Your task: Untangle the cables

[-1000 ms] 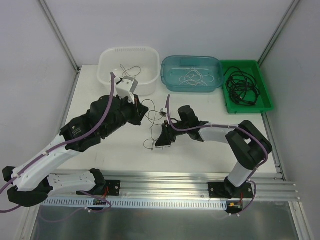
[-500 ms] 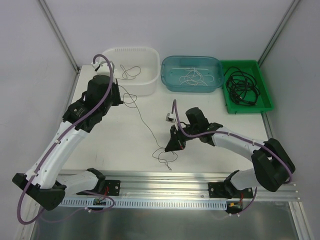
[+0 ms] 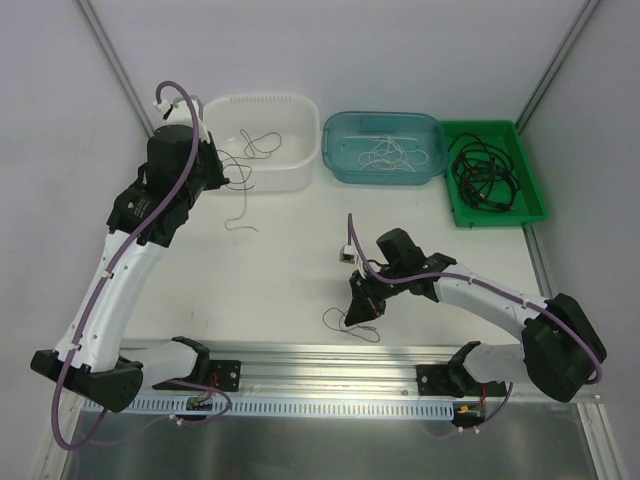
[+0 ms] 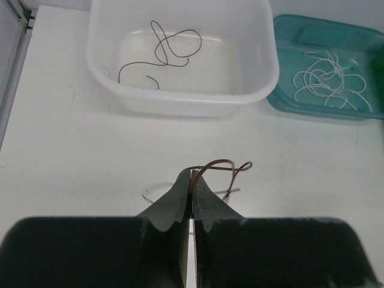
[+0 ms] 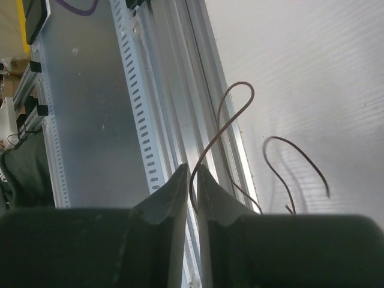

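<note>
While the left pincer (image 4: 191,180) is clamped shut on a thin brown cable (image 4: 221,162) that loops off to its right above the table (image 4: 60,150), the right pincer (image 5: 193,177) grips a dark wiry cable (image 5: 234,96) arching ahead of it. Beyond the left pincer, a white tub (image 4: 180,103) holds a loose brown cord (image 4: 171,48).

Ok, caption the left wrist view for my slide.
Left gripper pinches a brown cable in front of the white tub.

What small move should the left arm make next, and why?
Probably move the left gripper forward over the white plastic tub and release its thin brown wire. That wire looks free of the others, and a similar brown wire already lies there.
</note>
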Action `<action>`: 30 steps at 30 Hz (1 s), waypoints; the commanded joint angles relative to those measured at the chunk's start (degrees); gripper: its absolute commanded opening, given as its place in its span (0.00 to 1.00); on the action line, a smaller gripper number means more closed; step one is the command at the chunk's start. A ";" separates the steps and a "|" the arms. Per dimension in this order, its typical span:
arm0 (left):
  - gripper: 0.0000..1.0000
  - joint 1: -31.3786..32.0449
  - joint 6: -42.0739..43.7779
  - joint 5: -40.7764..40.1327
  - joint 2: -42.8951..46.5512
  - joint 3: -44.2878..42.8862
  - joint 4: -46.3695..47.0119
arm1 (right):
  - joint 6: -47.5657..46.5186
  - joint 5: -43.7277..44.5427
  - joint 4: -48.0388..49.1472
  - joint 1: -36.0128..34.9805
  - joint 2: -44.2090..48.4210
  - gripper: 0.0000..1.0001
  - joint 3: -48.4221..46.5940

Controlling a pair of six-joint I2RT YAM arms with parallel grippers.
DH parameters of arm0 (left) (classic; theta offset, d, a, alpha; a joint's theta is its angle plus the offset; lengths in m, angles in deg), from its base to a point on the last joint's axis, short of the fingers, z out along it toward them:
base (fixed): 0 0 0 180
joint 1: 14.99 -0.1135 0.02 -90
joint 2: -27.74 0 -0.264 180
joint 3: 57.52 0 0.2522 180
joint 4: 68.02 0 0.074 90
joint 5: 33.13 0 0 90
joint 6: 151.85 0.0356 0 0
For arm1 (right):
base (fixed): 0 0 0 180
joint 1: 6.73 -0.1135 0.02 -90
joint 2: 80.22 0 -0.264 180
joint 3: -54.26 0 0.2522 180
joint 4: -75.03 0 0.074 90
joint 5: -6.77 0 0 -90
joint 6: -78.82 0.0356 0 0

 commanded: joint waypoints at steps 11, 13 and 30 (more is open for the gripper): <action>0.00 -0.58 4.30 3.49 -2.93 -10.38 1.45 | 4.06 20.51 -9.03 -0.69 7.23 0.01 -1.01; 0.00 -0.58 5.17 3.85 -4.34 -13.11 1.53 | 5.55 25.43 -9.64 -0.34 8.73 0.01 -1.28; 0.03 -5.67 12.65 3.68 -31.40 -38.44 13.21 | 9.61 34.77 -13.77 0.19 25.08 0.34 1.09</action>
